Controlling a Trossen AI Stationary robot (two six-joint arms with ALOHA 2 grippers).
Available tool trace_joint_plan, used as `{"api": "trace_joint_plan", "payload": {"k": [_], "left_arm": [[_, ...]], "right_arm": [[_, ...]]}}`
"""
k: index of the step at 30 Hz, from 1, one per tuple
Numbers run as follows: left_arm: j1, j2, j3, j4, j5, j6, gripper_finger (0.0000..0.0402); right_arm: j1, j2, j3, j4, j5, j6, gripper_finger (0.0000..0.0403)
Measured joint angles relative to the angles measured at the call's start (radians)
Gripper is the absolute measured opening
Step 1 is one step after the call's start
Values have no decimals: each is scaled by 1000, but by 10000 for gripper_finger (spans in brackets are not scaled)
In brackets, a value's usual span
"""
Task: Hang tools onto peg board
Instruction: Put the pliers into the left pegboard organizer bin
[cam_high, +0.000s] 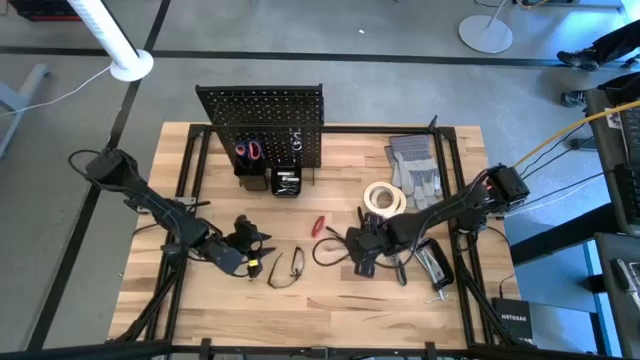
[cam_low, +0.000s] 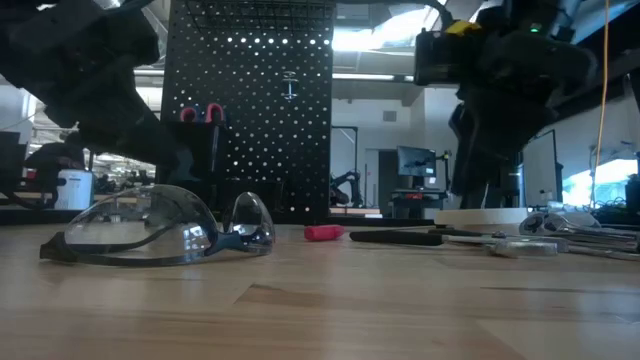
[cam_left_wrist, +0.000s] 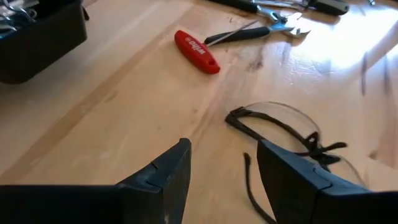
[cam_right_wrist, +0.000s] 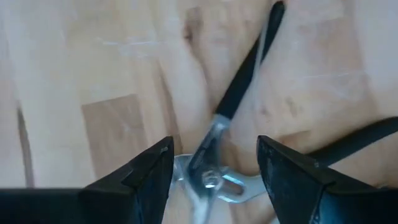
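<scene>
The black peg board stands upright at the table's far side, with red-handled cutters on its front and a small black bin at its foot. Clear safety glasses lie on the wood just ahead of my open left gripper, slightly to one side of it. A red-handled screwdriver lies farther off. My open right gripper hovers over black-handled pliers lying flat. Its fingers stand on either side of the silver head.
A white tape roll and grey gloves lie at the table's far right. A silver tool and other loose tools lie to the right of the right gripper. Bare wood shows along the near edge.
</scene>
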Motion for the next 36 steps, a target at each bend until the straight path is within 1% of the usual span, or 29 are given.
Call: {"api": "trace_joint_plan", "payload": {"k": [3, 6, 10, 13, 15, 17, 25, 26, 31, 34, 36], "left_arm": [[13, 3, 0, 13, 0, 26, 171], [25, 3, 0, 13, 0, 40, 171], [26, 3, 0, 13, -1, 63, 171], [22, 4, 0, 10, 0, 57, 171], [22, 3, 0, 10, 0, 51, 171], [22, 3, 0, 11, -1, 36, 171], [22, 4, 0, 12, -1, 21, 171], [22, 4, 0, 12, 0, 18, 171], [22, 4, 0, 13, -1, 8, 171], [22, 3, 0, 14, -1, 5, 171], [22, 4, 0, 15, 0, 6, 171]], "right_arm": [[8, 36, 0, 1, -4, 55, 230], [6, 81, 0, 7, -39, 78, 230], [-9, 139, 0, 56, -4, 80, 230], [-30, 170, 4, 74, -60, 78, 226], [-37, 189, 5, 75, -88, 75, 212], [-37, 196, 6, 68, -98, 74, 188], [-33, 197, 7, 32, -105, 71, 59], [-33, 192, 7, 26, -101, 67, 51], [-33, 151, 0, -2, -76, 45, 50], [-33, 110, -8, -66, -60, 43, 47], [-27, 79, -9, -72, -53, 35, 47]]}}
